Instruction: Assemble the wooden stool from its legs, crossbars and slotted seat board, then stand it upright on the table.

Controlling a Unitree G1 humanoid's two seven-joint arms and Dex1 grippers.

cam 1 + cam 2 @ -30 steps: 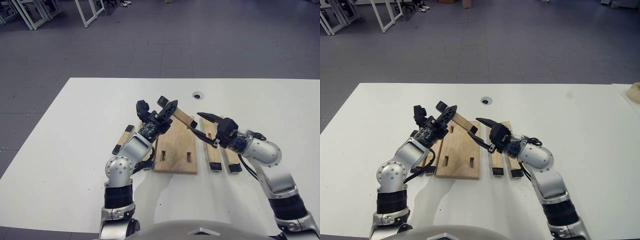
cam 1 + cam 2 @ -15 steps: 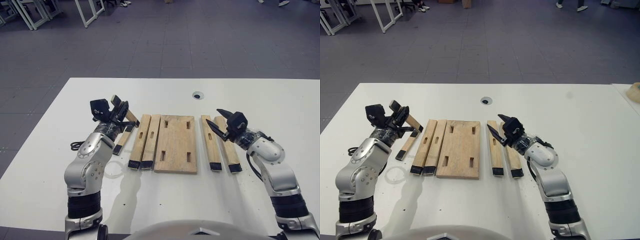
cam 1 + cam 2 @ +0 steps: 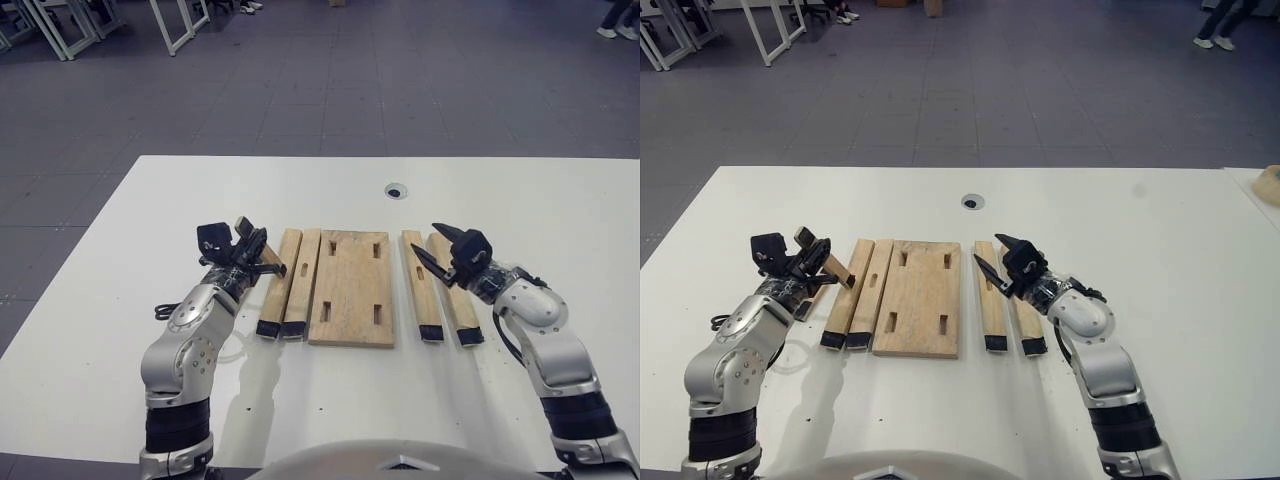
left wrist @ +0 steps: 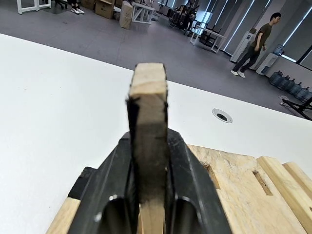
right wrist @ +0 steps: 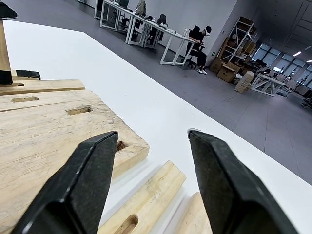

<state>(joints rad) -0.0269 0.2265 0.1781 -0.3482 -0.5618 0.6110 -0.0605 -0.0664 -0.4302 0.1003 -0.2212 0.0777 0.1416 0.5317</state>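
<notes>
White table [image 3: 150, 200]: seat board [image 3: 350, 285] lengthwise away from robot; left claw [image 3: 248, 243] clamps crossbar [image 4: 147, 92].

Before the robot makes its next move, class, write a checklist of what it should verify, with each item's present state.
1. The crossbar sits clamped in the left gripper: ok.
2. The right gripper is open and empty: ok.
3. The seat board lies flat, four slots up: ok.
4. Four legs lie flat beside it, left pair, right pair: ok.
5. Any part joined to another: not ok.
6. Remaining crossbars within reach: cannot tell.
</notes>
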